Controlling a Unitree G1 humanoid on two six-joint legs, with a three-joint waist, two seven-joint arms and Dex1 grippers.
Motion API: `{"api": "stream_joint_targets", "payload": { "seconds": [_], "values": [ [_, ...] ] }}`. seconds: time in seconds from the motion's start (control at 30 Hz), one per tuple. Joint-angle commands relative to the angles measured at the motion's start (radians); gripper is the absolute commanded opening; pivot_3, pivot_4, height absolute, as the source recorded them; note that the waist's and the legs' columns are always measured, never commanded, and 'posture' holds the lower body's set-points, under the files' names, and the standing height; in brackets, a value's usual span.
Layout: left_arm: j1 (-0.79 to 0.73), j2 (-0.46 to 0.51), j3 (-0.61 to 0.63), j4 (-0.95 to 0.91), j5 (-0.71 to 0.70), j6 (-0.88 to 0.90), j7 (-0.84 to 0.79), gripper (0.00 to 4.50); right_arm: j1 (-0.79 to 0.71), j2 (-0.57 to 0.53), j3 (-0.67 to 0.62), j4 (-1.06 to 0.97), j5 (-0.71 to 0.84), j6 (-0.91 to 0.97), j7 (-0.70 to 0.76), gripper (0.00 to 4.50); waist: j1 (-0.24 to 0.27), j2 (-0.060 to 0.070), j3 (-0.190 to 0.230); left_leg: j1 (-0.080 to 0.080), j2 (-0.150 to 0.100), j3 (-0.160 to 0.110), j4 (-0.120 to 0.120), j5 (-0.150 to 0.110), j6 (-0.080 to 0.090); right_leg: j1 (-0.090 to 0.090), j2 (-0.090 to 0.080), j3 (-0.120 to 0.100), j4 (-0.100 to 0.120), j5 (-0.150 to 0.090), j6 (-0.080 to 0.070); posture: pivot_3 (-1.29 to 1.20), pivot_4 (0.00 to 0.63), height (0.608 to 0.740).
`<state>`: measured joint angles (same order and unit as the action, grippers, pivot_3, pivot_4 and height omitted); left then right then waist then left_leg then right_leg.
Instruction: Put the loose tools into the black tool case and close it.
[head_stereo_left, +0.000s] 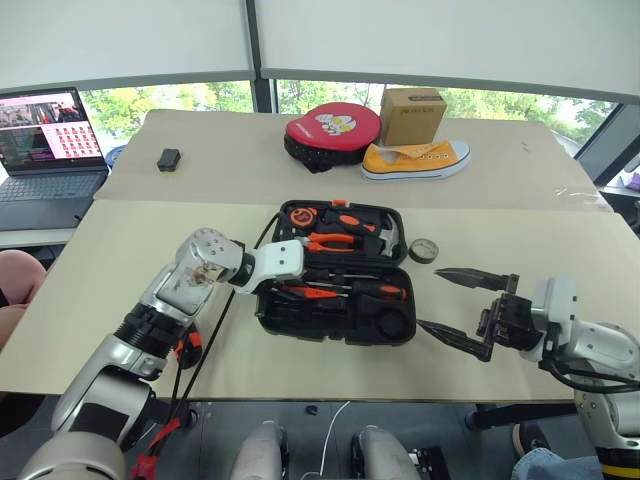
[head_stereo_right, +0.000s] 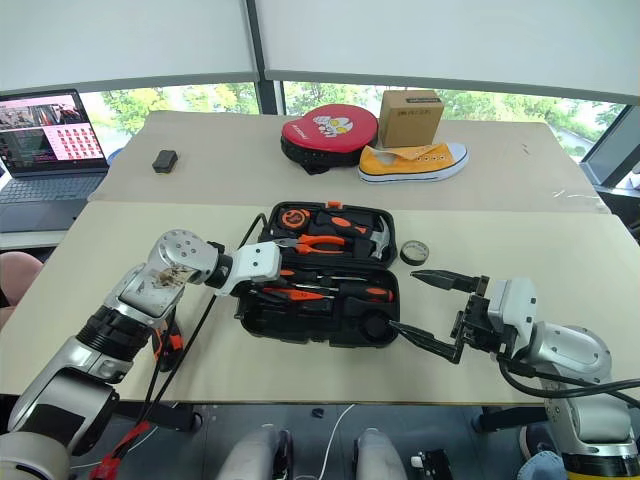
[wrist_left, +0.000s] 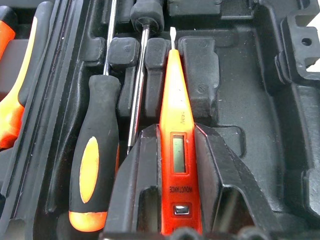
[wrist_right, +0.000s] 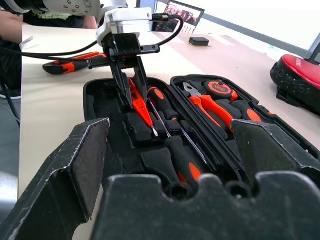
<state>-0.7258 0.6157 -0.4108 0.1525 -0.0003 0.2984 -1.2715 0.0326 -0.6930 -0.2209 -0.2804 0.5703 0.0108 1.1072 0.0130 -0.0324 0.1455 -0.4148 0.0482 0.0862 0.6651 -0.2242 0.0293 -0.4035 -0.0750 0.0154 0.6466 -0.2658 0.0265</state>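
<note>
The black tool case (head_stereo_left: 336, 333) lies open on the table, with pliers, a hammer and a tape measure in its far half. My left gripper (wrist_left: 175, 132) is shut on the slim orange tester pen (wrist_left: 176, 115) and holds it low over the case's near half, beside a screwdriver (wrist_left: 95, 165) seated in a slot. A second screwdriver (head_stereo_left: 378, 290) lies further right in the case. The small dark tape roll (head_stereo_left: 424, 250) sits on the table just right of the case. The utility knife (wrist_right: 70, 65) lies on the table left of the case. Right of the case, my right gripper (head_stereo_left: 432, 298) stands open and empty.
At the back of the table are a round red-and-black pouch (head_stereo_left: 332, 135), a cardboard box (head_stereo_left: 412, 115) and a yellow shoe (head_stereo_left: 415, 160). A small black object (head_stereo_left: 168, 158) lies far left. A laptop (head_stereo_left: 45, 150) is on a side desk, and a person's arm (head_stereo_left: 12, 285) shows at the left edge.
</note>
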Motion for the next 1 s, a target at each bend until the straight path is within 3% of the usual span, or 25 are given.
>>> {"api": "stream_joint_targets", "payload": {
  "seconds": [0.03, 0.07, 0.2, 0.4, 0.5, 0.67, 1.0],
  "values": [
    [-0.004, 0.001, 0.007, -0.006, 0.006, 0.008, 0.000, 0.49, -0.010, -0.003, -0.014, -0.024, 0.001, -0.007, -0.007, 4.50, 0.000, 0.000, 0.000, 0.000, 0.000, 0.000, 0.000, 0.000, 0.000, 0.000, 0.000, 0.000, 0.000, 0.000, 0.000, 0.00, 0.150, 0.740],
    [-0.003, -0.005, 0.023, -0.012, -0.010, -0.005, 0.002, 1.49, -0.011, -0.003, -0.013, -0.023, 0.001, -0.007, -0.006, 4.50, -0.001, 0.000, 0.000, 0.000, 0.000, 0.000, 0.000, 0.000, 0.000, 0.000, 0.000, 0.000, 0.000, 0.000, 0.000, 0.00, 0.150, 0.740],
    [0.003, -0.061, 0.129, -0.053, -0.135, -0.029, 0.019, 2.87, -0.017, -0.003, -0.006, -0.018, 0.000, -0.006, -0.005, 4.50, 0.000, 0.000, 0.000, 0.000, 0.000, 0.000, 0.000, 0.000, 0.000, 0.000, 0.000, 0.000, 0.000, 0.000, 0.000, 0.00, 0.150, 0.740],
    [0.045, -0.063, 0.202, -0.072, -0.171, -0.032, 0.068, 2.87, -0.019, 0.005, 0.007, -0.012, -0.004, -0.008, -0.006, 4.50, -0.003, 0.000, 0.000, -0.001, 0.001, -0.001, 0.002, 0.000, 0.001, 0.000, 0.000, -0.001, 0.001, 0.000, 0.000, 0.00, 0.150, 0.740],
    [0.076, -0.063, 0.212, -0.041, -0.160, -0.045, 0.098, 2.13, -0.023, 0.013, 0.016, -0.009, -0.008, -0.010, -0.011, 4.50, -0.005, 0.000, 0.000, 0.000, 0.001, -0.001, 0.002, 0.000, 0.001, 0.000, 0.001, 0.000, 0.001, 0.000, 0.000, 0.00, 0.150, 0.740],
    [0.106, -0.082, 0.204, 0.011, -0.144, -0.057, 0.145, 0.18, -0.020, 0.024, 0.020, -0.009, -0.015, -0.014, -0.014, 4.50, 0.002, 0.000, 0.000, -0.001, 0.000, -0.001, 0.003, 0.000, 0.001, 0.000, 0.000, -0.001, 0.001, 0.000, 0.000, 0.00, 0.150, 0.740],
    [0.156, -0.090, 0.178, -0.031, -0.142, -0.058, 0.148, 0.04, -0.004, 0.034, 0.017, -0.012, -0.018, -0.025, -0.020, 4.50, -0.001, 0.000, 0.000, -0.001, 0.001, -0.001, 0.003, -0.001, 0.001, 0.000, 0.000, -0.001, 0.001, 0.000, 0.001, 0.00, 0.150, 0.740]
  ]
}}
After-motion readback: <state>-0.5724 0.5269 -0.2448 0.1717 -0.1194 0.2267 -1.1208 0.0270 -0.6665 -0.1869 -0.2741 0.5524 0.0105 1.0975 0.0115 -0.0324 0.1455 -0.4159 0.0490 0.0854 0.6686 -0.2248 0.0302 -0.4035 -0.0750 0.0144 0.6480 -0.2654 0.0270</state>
